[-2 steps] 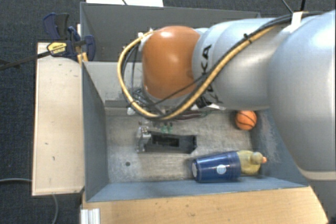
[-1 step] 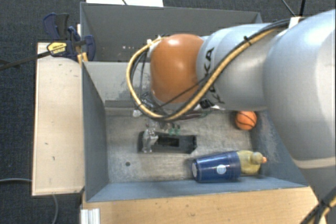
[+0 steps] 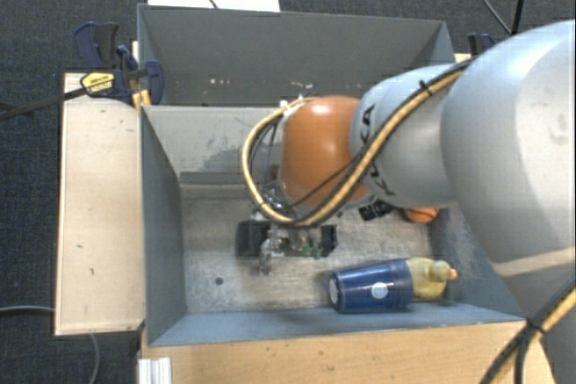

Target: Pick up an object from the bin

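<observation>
Gripper (image 3: 267, 249) low over the floor of the bin (image 3: 162, 220), about mid-bin, tucked under the orange cover (image 3: 315, 148); how wide it stands cannot be told. Nearest thing: a blue bottle (image 3: 372, 287) on its side along the front wall, near the gripper on the right-wall side and apart from it, with a yellow piece (image 3: 432, 276) at its far end. Further back by the right wall, an orange thing (image 3: 419, 214) and a black thing (image 3: 374, 210), both part-hidden by the arm (image 3: 504, 139).
</observation>
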`<move>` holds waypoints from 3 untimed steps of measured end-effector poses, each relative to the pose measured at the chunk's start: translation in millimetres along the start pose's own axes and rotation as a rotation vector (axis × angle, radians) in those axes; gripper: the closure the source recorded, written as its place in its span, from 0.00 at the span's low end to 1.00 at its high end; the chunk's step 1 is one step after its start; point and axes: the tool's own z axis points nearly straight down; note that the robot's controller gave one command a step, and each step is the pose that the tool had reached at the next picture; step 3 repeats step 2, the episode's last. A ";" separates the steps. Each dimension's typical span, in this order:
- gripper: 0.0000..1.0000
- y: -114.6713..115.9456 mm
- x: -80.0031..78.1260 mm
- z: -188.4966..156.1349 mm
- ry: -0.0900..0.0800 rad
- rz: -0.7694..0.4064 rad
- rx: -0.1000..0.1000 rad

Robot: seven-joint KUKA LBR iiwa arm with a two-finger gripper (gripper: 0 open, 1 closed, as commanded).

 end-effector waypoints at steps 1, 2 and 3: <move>1.00 0.0 0.0 0.0 0.000 0.002 0.000; 1.00 -1.2 -8.0 -137.7 0.019 -0.028 0.008; 1.00 -1.2 -8.0 -137.7 0.019 -0.028 0.008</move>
